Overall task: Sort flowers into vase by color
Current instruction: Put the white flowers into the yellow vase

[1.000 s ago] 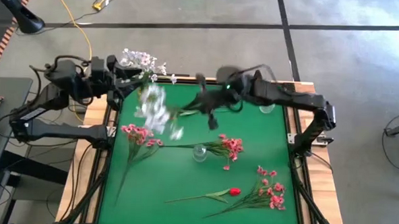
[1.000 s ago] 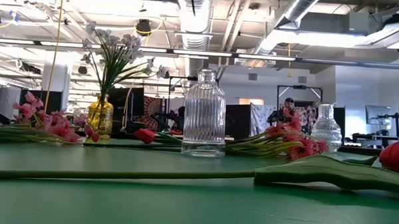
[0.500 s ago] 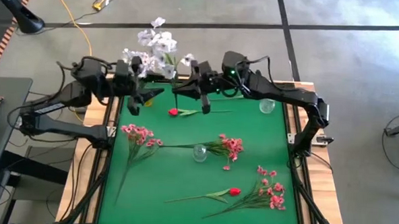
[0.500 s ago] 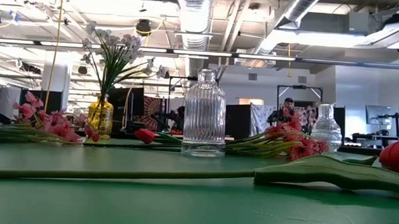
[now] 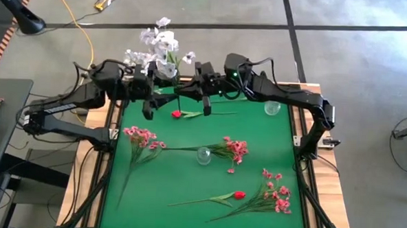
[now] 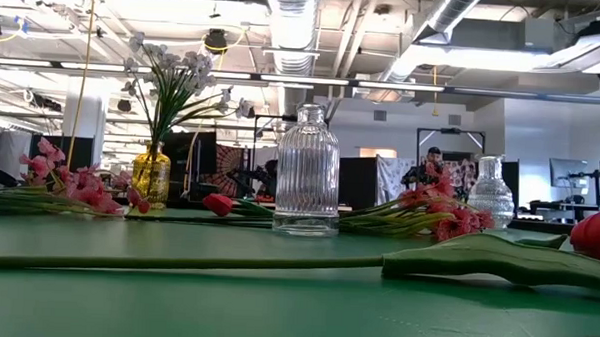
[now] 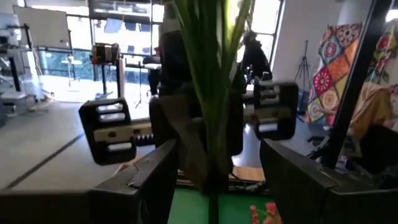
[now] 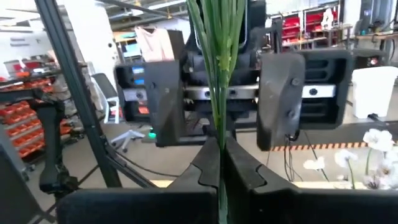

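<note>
A whitish-lavender flower cluster [image 5: 162,45] stands upright over the table's far edge on green stems [image 8: 217,74]. My right gripper [image 8: 219,155] is shut on those stems. My left gripper [image 7: 214,180] faces it, open, with one finger on each side of the same stems [image 7: 211,93], apart from them. In the high view the right gripper [image 5: 190,93] and the left gripper [image 5: 152,98] are close together. A yellow vase [image 6: 152,175] near the far left corner holds more white flowers [image 6: 178,69]. Pink sprays [image 5: 140,135] [image 5: 233,148] [image 5: 276,193] and red buds [image 5: 178,114] [image 5: 238,195] lie flat on the green mat. My right gripper pinches the bundle of green stems [image 8: 219,134] between its two fingers, well below the blooms. The fingers come level from the table's right and lie across the stems. The flower stands upright, its cluster above the fingers, and looks lifted clear of the table.
A clear ribbed vase [image 5: 203,155] stands mid-table and another clear vase [image 5: 272,108] near the far right corner. They show in the low view as the near vase [image 6: 307,169] and the farther one [image 6: 489,190]. Wooden table edges [image 5: 109,158] frame the mat.
My right gripper has carried the white flower from over the mat toward the far edge and swung it upright, its blooms now beyond that edge. My left gripper has moved toward the right gripper until its fingers stand on either side of the stems.
</note>
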Robot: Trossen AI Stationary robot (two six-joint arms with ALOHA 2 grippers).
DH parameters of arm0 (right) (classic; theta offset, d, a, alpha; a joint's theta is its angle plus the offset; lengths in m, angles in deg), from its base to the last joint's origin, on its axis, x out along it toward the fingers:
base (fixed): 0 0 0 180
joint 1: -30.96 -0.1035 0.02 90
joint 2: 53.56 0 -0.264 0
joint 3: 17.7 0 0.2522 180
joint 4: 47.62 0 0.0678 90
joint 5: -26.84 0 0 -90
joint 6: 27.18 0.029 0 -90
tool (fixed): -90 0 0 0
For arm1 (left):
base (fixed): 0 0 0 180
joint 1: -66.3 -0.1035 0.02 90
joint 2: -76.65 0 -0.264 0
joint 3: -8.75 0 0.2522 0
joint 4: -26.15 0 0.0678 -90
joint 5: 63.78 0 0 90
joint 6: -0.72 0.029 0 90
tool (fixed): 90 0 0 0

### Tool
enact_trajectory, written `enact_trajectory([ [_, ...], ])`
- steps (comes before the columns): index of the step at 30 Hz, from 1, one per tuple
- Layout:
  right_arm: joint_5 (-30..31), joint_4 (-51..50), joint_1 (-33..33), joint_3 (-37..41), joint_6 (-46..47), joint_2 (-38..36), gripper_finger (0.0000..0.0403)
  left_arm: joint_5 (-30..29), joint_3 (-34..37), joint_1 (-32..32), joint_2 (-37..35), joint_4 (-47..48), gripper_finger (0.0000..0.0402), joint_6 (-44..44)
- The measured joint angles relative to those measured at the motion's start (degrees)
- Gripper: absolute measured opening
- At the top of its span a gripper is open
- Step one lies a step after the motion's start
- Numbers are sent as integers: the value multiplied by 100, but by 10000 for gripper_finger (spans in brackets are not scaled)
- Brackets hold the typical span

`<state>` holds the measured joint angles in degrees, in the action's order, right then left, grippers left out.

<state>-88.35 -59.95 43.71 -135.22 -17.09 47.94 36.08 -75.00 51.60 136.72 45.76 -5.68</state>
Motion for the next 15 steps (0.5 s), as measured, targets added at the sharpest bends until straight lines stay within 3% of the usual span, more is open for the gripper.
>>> enact_trajectory([
  [15,131,-509,-39,2,-303,12,34,-170,1,-7,2,127,215,-38],
])
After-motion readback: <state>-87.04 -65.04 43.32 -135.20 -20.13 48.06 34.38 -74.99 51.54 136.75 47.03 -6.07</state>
